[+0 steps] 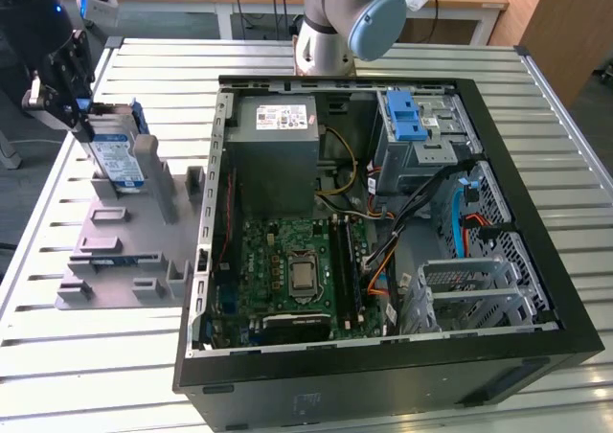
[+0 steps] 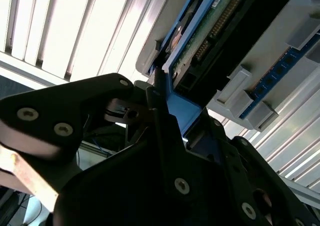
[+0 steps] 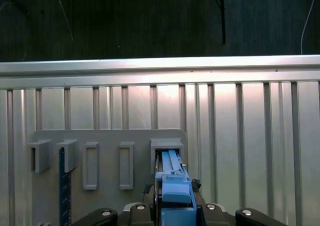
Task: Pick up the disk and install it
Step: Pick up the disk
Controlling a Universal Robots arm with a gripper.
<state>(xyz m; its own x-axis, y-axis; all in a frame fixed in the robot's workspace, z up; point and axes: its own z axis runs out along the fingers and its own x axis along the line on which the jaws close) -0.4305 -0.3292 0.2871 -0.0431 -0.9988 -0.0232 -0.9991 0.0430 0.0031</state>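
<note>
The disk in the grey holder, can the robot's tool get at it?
Probably yes. The tool sits right at the blue end of the disk, which sticks up out of the grey holder, and nothing stands in between.

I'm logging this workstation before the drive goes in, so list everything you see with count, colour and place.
table: one, silver slatted metal, under everything.
computer case: one, black, open, toward the exterior view's right.
power supply: one, grey, white sticker, inside the case.
drive cage: one, grey, blue latch, inside the case.
motherboard: one, green, inside the case.
holder: one, grey, slotted, at the exterior view's left.
disk: one, silver, blue rails, standing in the holder.
arm: one, grey and light blue, beyond the case.
tool: one, black, closed on the disk's blue end.
</note>
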